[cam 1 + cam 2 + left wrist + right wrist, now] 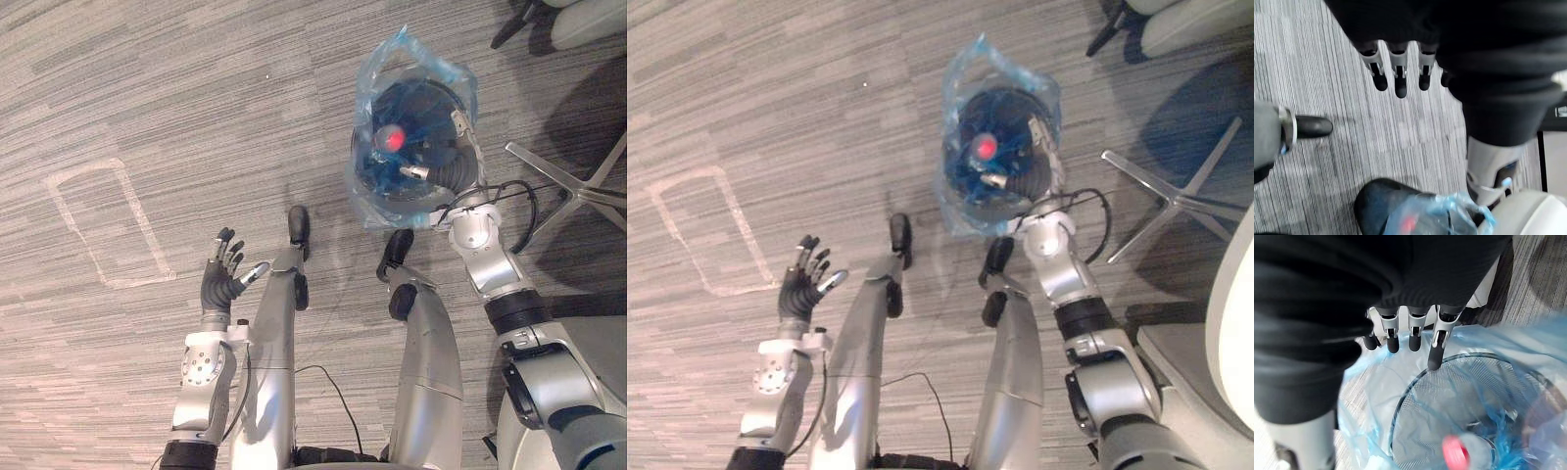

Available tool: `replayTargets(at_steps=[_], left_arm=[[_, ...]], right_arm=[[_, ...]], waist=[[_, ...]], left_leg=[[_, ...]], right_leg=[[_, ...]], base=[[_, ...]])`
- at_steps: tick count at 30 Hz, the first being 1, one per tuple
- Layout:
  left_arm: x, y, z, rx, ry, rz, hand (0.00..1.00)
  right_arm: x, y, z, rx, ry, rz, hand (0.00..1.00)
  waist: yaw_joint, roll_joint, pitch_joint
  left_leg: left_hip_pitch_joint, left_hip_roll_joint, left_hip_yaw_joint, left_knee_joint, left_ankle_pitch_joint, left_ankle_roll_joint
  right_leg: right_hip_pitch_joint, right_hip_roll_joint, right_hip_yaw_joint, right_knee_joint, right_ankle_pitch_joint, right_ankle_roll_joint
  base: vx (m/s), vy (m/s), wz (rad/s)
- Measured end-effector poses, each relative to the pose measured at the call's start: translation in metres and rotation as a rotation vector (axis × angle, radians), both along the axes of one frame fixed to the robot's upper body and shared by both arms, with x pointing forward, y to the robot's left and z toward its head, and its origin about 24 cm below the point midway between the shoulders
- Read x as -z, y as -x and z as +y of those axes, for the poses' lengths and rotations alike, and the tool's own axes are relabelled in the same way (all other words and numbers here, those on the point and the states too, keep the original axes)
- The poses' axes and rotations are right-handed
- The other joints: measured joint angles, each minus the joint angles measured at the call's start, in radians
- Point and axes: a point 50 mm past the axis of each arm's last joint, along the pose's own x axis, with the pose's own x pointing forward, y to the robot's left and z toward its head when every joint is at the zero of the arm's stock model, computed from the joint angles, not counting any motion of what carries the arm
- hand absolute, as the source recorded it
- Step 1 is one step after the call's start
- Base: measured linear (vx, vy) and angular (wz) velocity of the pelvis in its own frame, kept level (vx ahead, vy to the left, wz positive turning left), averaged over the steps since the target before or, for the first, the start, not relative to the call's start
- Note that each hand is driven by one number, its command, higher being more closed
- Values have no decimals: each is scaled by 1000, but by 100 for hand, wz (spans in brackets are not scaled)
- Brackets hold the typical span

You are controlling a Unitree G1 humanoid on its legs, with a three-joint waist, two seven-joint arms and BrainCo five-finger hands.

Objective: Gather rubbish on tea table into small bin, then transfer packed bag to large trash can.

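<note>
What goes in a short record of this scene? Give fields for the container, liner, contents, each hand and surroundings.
Container: small black mesh bin
Liner: blue plastic bag, edges above the rim
Contents: red-topped item; rest unclear
Right side: right hand at the bin's rim, grip unclear
Left side: left hand open, empty, apart from the bin
Surroundings: carpet, chair base, white outline

bag (384, 61): blue | bin (1420, 399): black mesh | carpet (147, 98): grey-striped | cap (393, 139), perhaps: red
</note>
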Motion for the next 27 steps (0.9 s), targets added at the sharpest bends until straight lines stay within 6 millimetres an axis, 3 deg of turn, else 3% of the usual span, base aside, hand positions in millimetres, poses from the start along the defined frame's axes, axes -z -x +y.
replayTargets(at_steps=[6,10,13,15,18,21,24,27], left_arm=[[5,0,-2,-10,-54,30,0],[4,-2,-2,-18,-64,24,0],[30,-30,6,-106,-92,158,0],[44,-46,3,-119,-101,244,0],[56,-56,-9,-104,-92,319,0],[51,-77,-31,-68,-97,359,0],[39,-91,-36,-68,-101,335,0],[47,-87,-36,-69,-93,361,0]], right_arm=[[23,6,8,22,165,26,0],[35,9,12,18,254,52,0],[48,8,28,-34,395,100,0],[59,2,42,-67,486,146,0],[76,-4,51,-77,532,223,0],[89,-8,68,-94,548,289,0],[90,-13,86,-104,577,308,0],[93,-17,75,-49,571,345,0]], waist=[[-1,-4,-65],[-2,-7,-73],[-7,-11,-94],[-12,-12,-95],[-19,-13,-95],[-25,-18,-95],[-53,-23,-93],[-52,-26,-92]], left_leg=[[8,8,8,-20,-1,7],[24,10,8,-36,4,3],[30,11,9,-60,16,2],[34,16,7,-68,28,2],[35,22,9,-68,30,3],[35,27,15,-71,31,4],[33,27,19,-105,43,6],[27,24,20,-126,52,5]], right_leg=[[7,8,-3,-23,8,-7],[24,11,-8,-44,12,-9],[29,15,-9,-66,21,-8],[45,23,-18,-90,34,-7],[54,27,-24,-101,38,-6],[54,29,-26,-104,41,-9],[50,32,-27,-132,57,-9],[38,33,-28,-141,62,-9]], base=[[-7,1,-2],[0,0,0],[0,0,0],[4,3,-2],[0,0,0],[-10,-2,-1],[-21,-3,-3],[0,0,0]])
